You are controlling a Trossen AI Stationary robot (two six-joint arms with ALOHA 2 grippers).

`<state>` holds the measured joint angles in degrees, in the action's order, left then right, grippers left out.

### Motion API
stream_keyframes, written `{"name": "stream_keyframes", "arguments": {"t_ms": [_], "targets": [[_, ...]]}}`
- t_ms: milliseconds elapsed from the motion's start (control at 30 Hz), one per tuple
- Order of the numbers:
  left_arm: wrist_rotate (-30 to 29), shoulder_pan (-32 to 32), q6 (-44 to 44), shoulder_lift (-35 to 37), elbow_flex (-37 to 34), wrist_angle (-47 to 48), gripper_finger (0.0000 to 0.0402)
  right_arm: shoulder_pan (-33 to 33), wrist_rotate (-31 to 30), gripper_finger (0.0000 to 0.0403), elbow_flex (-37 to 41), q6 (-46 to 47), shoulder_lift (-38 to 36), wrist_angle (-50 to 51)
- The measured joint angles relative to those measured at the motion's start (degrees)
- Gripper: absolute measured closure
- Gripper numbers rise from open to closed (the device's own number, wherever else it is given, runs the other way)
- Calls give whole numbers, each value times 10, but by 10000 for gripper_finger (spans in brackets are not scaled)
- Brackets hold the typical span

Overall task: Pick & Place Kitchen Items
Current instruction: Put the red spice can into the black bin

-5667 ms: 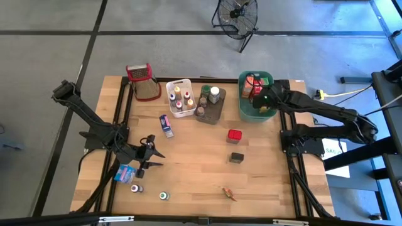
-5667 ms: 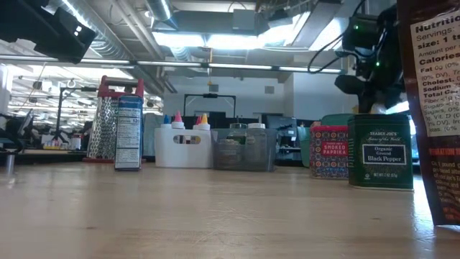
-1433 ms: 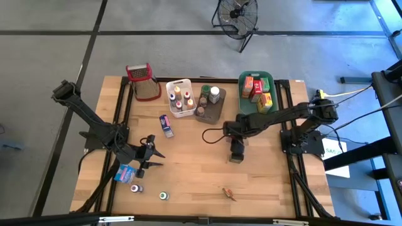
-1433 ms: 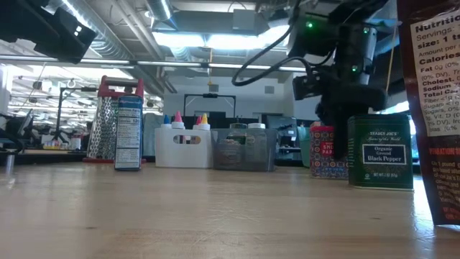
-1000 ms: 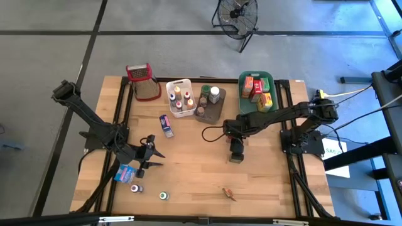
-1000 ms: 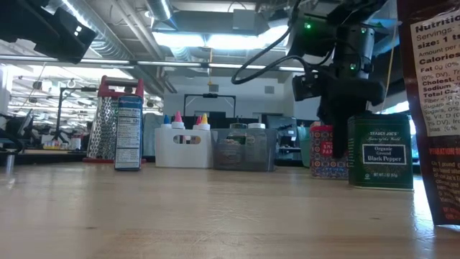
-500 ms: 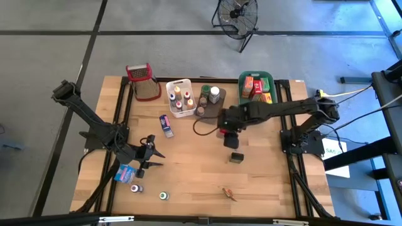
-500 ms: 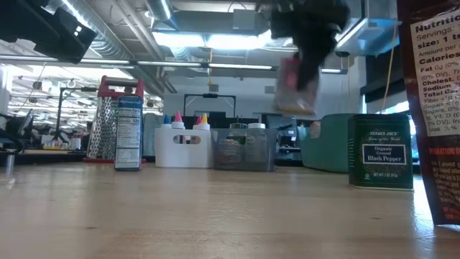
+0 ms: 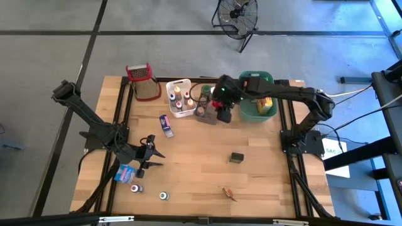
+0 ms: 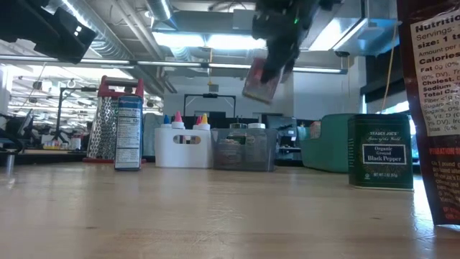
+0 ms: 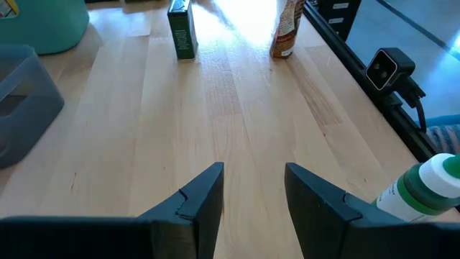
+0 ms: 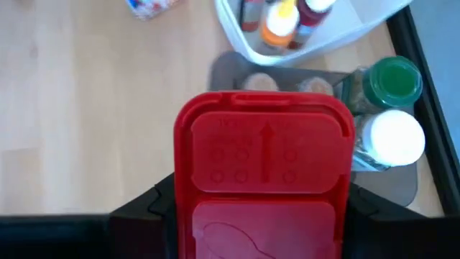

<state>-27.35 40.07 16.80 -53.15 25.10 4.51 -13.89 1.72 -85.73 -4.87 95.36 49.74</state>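
Note:
My right gripper (image 9: 224, 114) is shut on a red spice tin (image 12: 264, 155), high above the table by the grey tray (image 9: 210, 103) of jars; the low view shows the tin (image 10: 262, 79) tilted in the air. My left gripper (image 9: 151, 157) waits open near the table's left side with nothing between its fingers (image 11: 253, 194). A green pepper tin (image 9: 236, 157) stands upright on the wood at centre right. A blue box (image 9: 166, 125) stands near the white tub (image 9: 180, 97) of small bottles. My right gripper pinches the red tin by its two broad sides (image 12: 172, 205), just below the red lid, between its two fingers. The fingers come from above, slanting down. The tin is lifted clear of the table and hangs tilted below the gripper.
A green tub (image 9: 256, 94) with boxes sits at the far right, a grater (image 9: 143, 81) at the far left. A blue packet (image 9: 124, 172), two small bottles (image 9: 136, 188) (image 9: 163, 196) and a brown packet (image 9: 230, 193) lie near the front edge.
My right gripper has risen from the table with the red tin and swung toward the far edge and a little left, up beside the grey tray. The tin is lifted clear and now tilts. The green pepper tin stays where it stood.

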Motion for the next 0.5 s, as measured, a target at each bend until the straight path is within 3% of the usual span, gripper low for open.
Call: {"name": "stream_keyframes", "arguments": {"t_ms": [233,500], "targets": [[0,0,0,0,0,0,258,-60,73,194,0,-42,78,-39],[0,0,0,0,0,0,258,-87,75,198,0,-57,146,-43]]}}
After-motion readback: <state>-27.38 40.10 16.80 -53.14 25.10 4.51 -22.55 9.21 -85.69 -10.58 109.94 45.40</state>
